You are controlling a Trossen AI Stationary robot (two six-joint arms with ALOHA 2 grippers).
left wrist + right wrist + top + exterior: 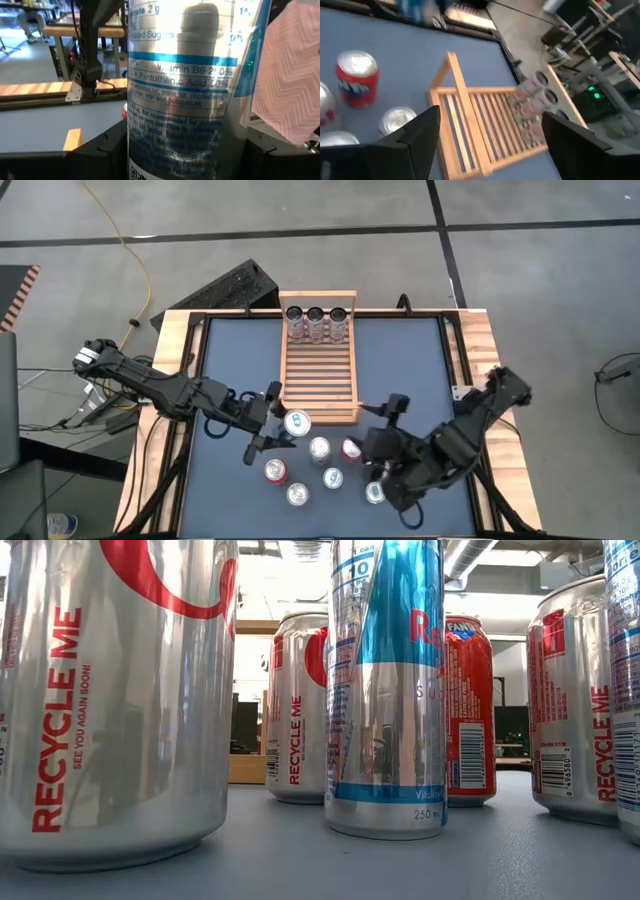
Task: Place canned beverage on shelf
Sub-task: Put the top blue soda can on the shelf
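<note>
The light-wood slatted shelf [318, 370] lies at the table's middle and also shows in the right wrist view [485, 125]. Three cans [316, 323] stand at its far end. My left gripper [285, 423] is shut on a tall silver-and-blue can [297, 423] at the shelf's near rail; the can fills the left wrist view [185, 100]. My right gripper [385, 425] is open and empty just right of the shelf's near end, and its fingers frame the shelf in its own wrist view [490, 145]. Several loose cans [319, 448] stand on the mat near the front. My left gripper pinches the can's side wall [137, 145] between its two fingers, one on each opposite side. The fingers come level from the table's left. The can stands upright in the hold. Its base is clear of the table.
Loose cans stand close together between the two grippers and the front edge: a red one [351, 450], a red-and-silver one [276, 471] and silver ones [297, 494]. They fill the low view [385, 690]. A black frame [200, 360] borders the blue mat.
</note>
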